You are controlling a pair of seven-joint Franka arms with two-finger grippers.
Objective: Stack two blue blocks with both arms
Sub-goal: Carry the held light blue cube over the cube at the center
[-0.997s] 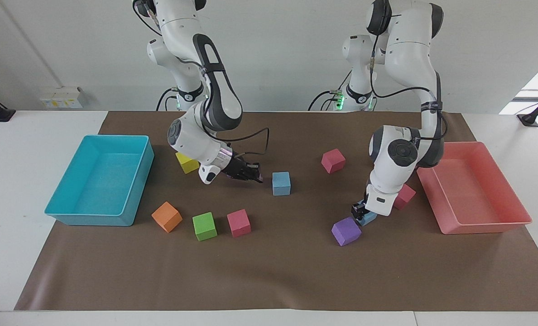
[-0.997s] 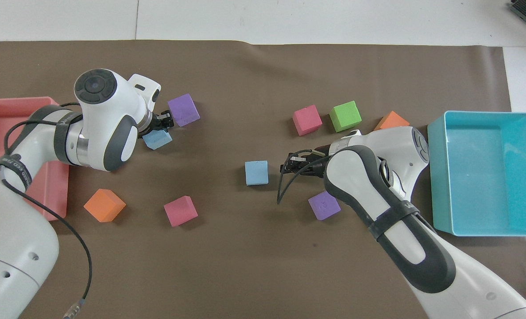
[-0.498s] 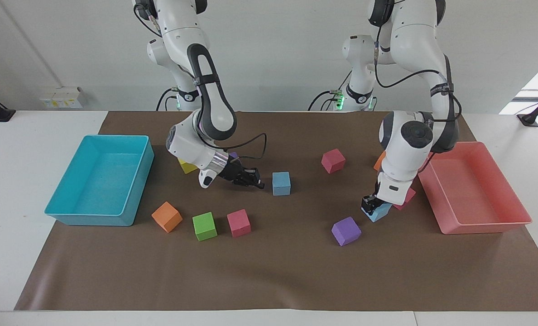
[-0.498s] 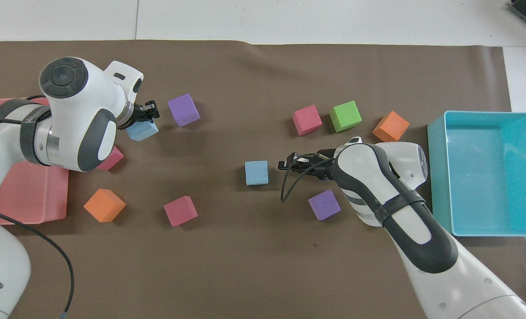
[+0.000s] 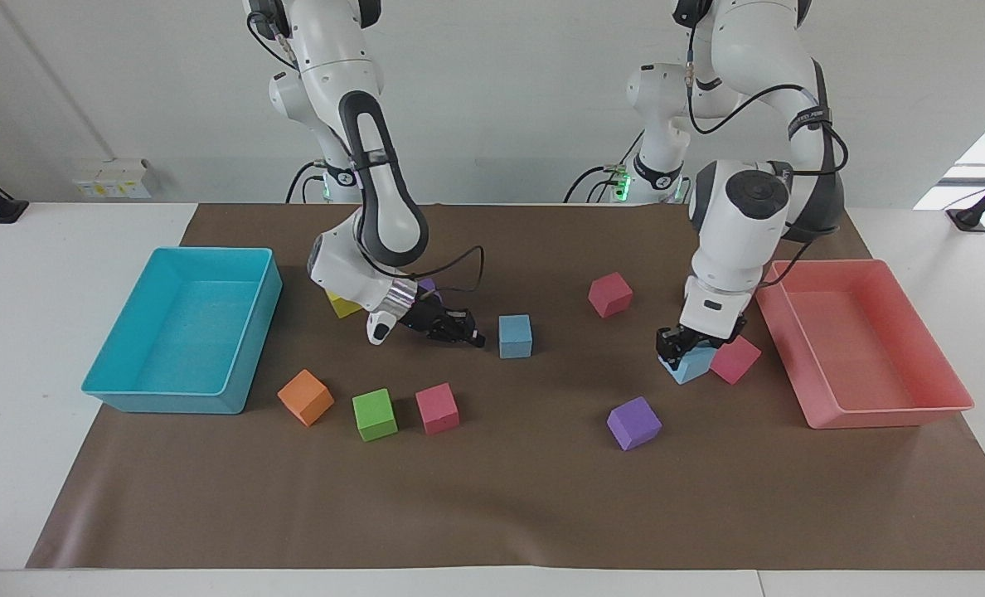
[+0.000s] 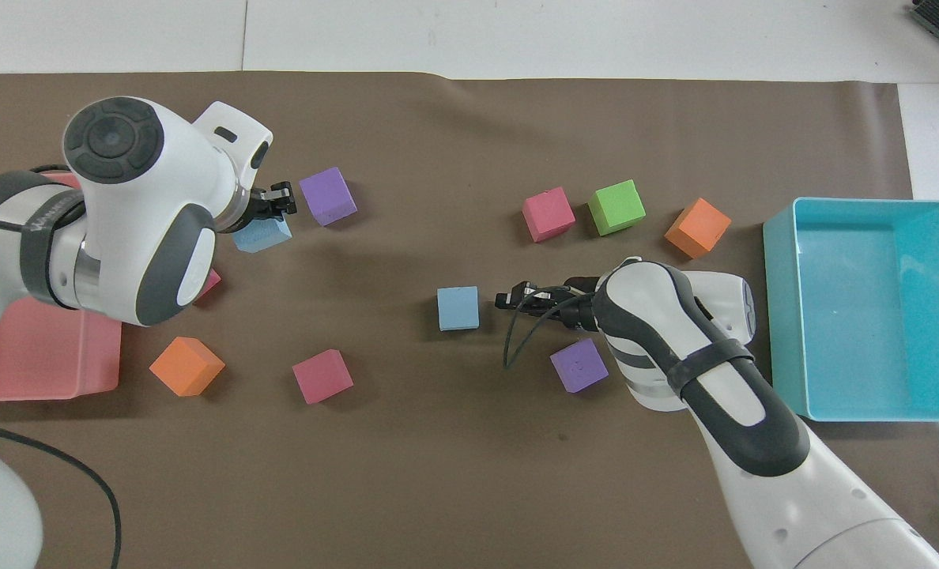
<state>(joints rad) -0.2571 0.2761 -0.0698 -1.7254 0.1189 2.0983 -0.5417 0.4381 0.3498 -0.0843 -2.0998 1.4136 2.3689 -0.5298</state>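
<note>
Brown mat (image 5: 492, 497) | left gripper (image 5: 676, 347) grips lifted blue block (image 5: 693, 363) | right gripper (image 5: 469, 330) closed, empty, beside 2nd blue block (image 5: 515, 336)

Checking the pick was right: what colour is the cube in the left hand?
Light blue cube, held in the left hand; clearest in the facing view.

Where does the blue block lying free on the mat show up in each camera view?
Facing view: the free blue block sits mid-mat, just beside the right claw.
Overhead view: the same block lies near the centre, again next to the right claw.
Shared landmark: the turquoise tray at the right arm's end of the table.
</note>
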